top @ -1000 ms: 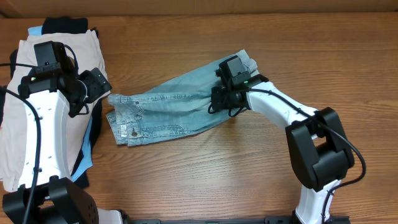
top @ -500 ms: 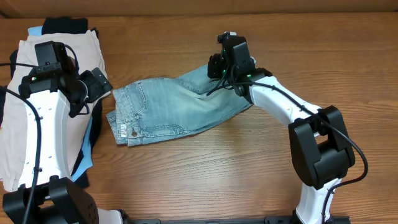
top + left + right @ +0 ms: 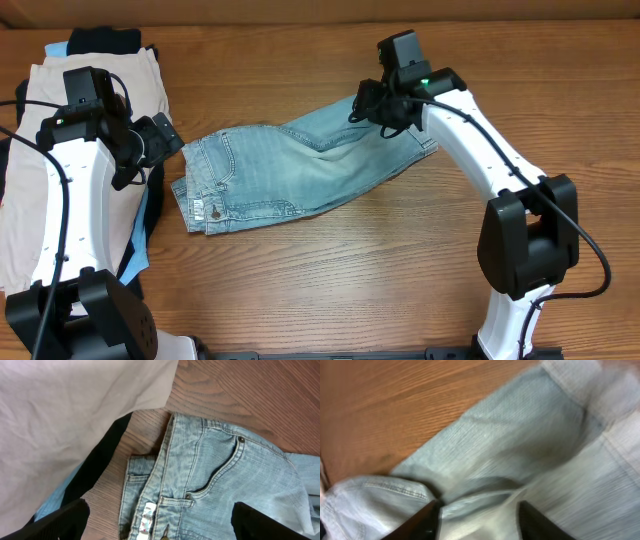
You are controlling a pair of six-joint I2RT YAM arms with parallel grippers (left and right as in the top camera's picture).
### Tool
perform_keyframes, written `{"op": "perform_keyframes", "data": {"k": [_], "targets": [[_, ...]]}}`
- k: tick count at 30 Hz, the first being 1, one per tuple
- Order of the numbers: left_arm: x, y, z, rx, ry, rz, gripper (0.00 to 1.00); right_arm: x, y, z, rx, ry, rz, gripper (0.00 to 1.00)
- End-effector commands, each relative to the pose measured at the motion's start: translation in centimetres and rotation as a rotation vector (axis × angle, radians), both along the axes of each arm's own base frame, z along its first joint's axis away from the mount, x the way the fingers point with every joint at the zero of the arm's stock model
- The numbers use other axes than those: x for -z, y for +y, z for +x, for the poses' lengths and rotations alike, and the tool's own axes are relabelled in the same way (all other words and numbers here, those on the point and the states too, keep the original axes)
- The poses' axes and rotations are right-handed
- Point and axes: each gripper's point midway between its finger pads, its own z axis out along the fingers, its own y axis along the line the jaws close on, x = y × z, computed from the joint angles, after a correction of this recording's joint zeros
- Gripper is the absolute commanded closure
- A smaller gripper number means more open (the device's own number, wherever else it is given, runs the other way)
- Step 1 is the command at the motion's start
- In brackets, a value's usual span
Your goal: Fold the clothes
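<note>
Overhead, the denim shorts point(image 3: 290, 175) lie flat on the tabletop point(image 3: 300, 290) near its middle. The waistband points toward the left arm and the legs run up toward the right arm, where the cloth is rumpled into a ridge. The right tool point(image 3: 372, 105) hangs well above that leg end. In the right wrist view its fingers stand partly apart with a fold of denim lying loose below them, not pinched as far as I can tell. The likeliest trouble is there: if the tool comes down at a slant, a finger could snag the raised fold and drag the leg askew, and any fold made over that ridge would come out lumpy and uneven. The left tool point(image 3: 160, 140) hangs wide and empty high up near the waistband corner. Close beside that corner lies a pile of other garments point(image 3: 40, 200), beige on top with dark and blue cloth under it, its edge just beside the shorts. A grasp set down carelessly there could catch the dark cloth along with the waistband and pull both, or shove the pile. The shorts also lie at an angle to the tabletop edge, so both arms must pull evenly or the halves will not meet. As for containers, none is in view: no basket, bin or tray, and both the pile and the shorts rest straight on the wood.
</note>
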Motion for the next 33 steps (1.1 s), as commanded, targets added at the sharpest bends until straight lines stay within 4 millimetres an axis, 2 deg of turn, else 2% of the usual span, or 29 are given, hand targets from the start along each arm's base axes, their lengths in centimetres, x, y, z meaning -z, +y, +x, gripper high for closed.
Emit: {"op": "perform_keyframes", "data": {"k": [1, 4, 6, 14, 17, 25, 33], "targets": [[-0.3, 0.1, 0.6, 0.029, -0.015, 0.027, 0.06, 2.2, 2.2, -1.3, 0.115, 0.076, 0.012, 0.56], [-0.4, 0.2, 0.8, 0.029, -0.024, 0.029, 0.06, 4.2, 3.1, -1.8, 0.150, 0.092, -0.047, 0.58], [-0.4, 0.2, 0.8, 0.029, -0.024, 0.030, 0.05, 4.9, 3.6, -2.0, 0.155, 0.093, -0.063, 0.60], [-0.4, 0.2, 0.8, 0.030, -0.020, 0.029, 0.04, 7.0, 3.3, -2.2, 0.176, 0.121, -0.098, 0.67], [-0.4, 0.2, 0.7, 0.030, -0.019, 0.029, 0.04, 7.1, 3.1, -1.7, 0.193, 0.103, -0.103, 0.71], [-0.4, 0.2, 0.7, 0.030, -0.020, 0.029, 0.03, 6.6, 3.5, -0.5, 0.198, 0.055, -0.083, 0.71], [-0.3, 0.1, 0.7, 0.030, -0.016, 0.028, 0.02, 8.6, 3.1, -1.3, 0.197, 0.099, -0.112, 0.71]]}}
